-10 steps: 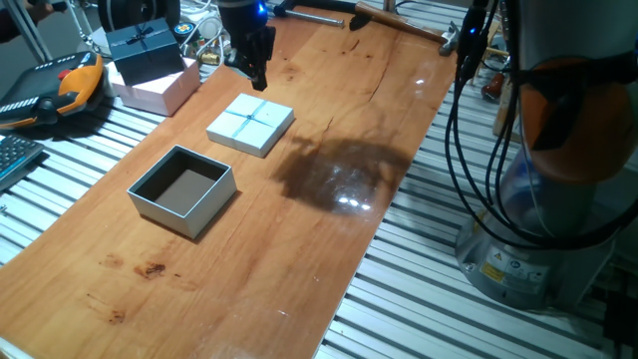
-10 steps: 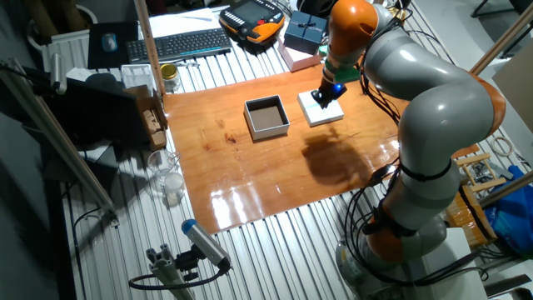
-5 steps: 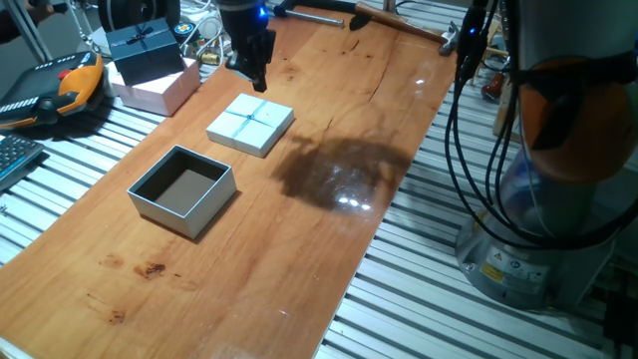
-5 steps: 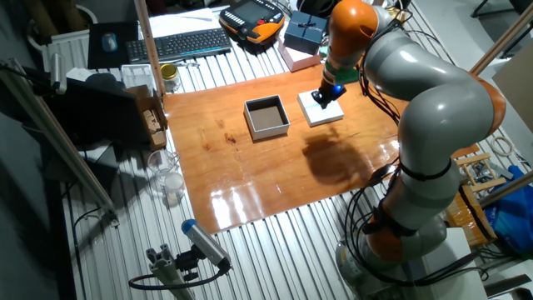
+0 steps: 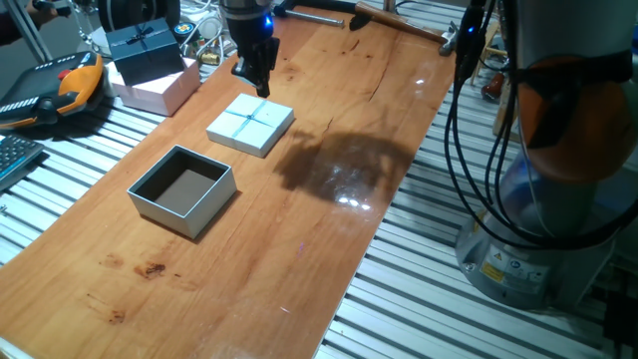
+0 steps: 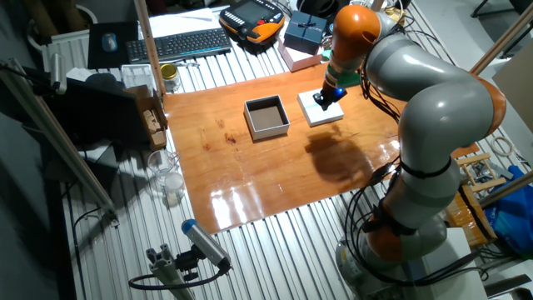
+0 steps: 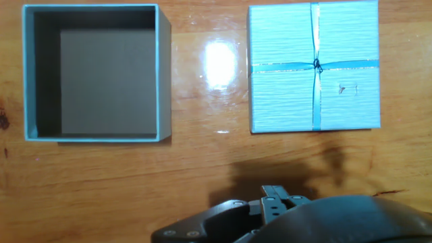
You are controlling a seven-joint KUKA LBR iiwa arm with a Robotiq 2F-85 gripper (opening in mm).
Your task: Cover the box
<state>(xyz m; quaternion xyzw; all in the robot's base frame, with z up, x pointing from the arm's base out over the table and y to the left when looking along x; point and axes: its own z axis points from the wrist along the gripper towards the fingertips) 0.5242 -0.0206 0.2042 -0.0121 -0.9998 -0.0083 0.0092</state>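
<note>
We see the open square blue-grey cardboard box (image 5: pixel 181 191) with brown interior on the wooden table (image 5: pixel 299 229), well apart from the black two-finger gripper (image 5: pixel 255 78). Pale blue ribboned square lid (image 5: pixel 250 124) lies just below the gripper, not touching. The jaws are not parted.

The box (image 7: pixel 94 73) sits open and upright on the wooden table, pale blue-grey outside, dark brown inside. Its flat pale blue lid (image 7: pixel 314 65), crossed by a thin ribbon, lies just beside it, apart.
</note>
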